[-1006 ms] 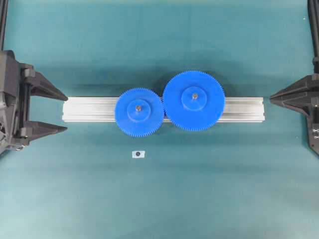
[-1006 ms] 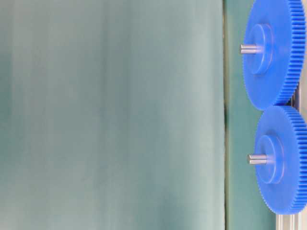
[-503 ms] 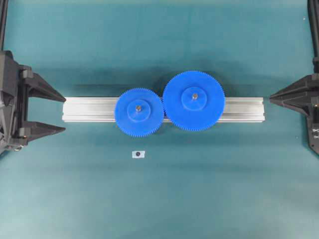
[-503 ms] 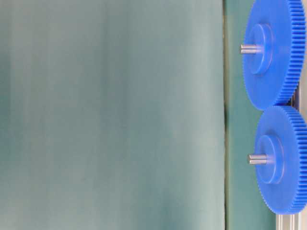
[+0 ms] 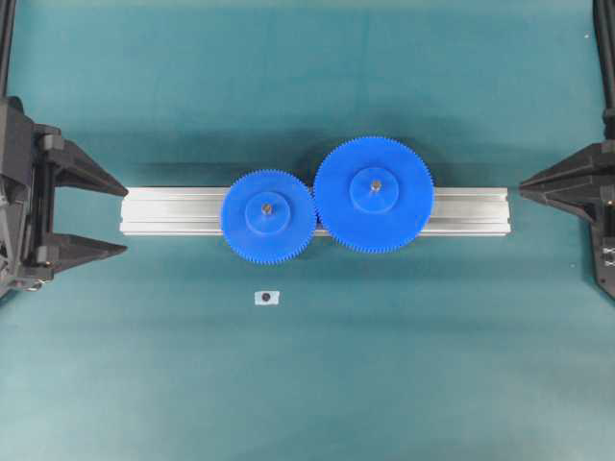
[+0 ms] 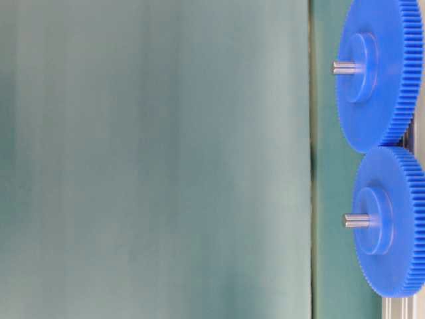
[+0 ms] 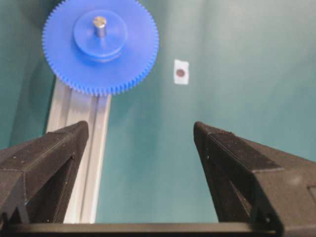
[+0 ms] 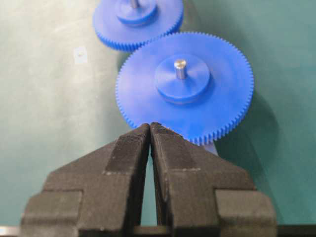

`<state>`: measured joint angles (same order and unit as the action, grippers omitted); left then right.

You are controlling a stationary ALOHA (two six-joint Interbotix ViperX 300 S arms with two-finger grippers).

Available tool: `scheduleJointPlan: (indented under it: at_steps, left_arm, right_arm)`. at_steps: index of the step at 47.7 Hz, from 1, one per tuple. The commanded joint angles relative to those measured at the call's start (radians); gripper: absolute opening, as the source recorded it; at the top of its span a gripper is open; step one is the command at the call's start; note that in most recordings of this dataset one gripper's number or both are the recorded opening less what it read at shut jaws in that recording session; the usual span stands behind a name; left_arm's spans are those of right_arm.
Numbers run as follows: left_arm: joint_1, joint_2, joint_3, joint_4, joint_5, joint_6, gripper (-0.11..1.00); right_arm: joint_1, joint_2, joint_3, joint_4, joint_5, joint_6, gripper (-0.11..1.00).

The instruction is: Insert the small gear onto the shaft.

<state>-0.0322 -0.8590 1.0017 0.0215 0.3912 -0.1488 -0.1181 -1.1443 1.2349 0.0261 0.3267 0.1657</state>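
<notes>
1. Teal matting covers the table in the overhead view. My left gripper waits spread wide at 9 o'clock, my right gripper pinched together at 3. Between them, the small gear sits on the shaft atop the aluminium bar, meshing with the big gear at its 3 o'clock. A small white tag lies toward 6.
2. Table-level: both gears face sideways, pins protruding.
3. Left wrist: my fingers stand apart, the small gear at 11 o'clock.
4. Right wrist: my fingertips touch, empty, the big gear ahead.
</notes>
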Motion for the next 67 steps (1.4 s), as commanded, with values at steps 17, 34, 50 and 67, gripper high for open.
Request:
scheduleJointPlan:
  at_steps: [17, 34, 50, 67]
  left_arm:
    - [-0.003, -0.003, -0.002, 0.002, -0.009, 0.003, 0.86]
    - [-0.003, -0.021, 0.005, 0.002, -0.009, 0.003, 0.86]
    - [-0.003, -0.021, 0.012, 0.002, -0.005, 0.000, 0.86]
    - [-0.003, -0.018, 0.012, 0.002, -0.003, -0.002, 0.86]
  right_arm:
    - [-0.003, 0.006, -0.011, -0.002, -0.009, 0.006, 0.14]
    - [-0.003, 0.005, -0.011, -0.002, -0.023, 0.006, 0.14]
    - [-0.003, 0.005, -0.011, -0.002, -0.026, 0.006, 0.14]
    - [-0.003, 0.005, -0.006, -0.002, -0.029, 0.005, 0.14]
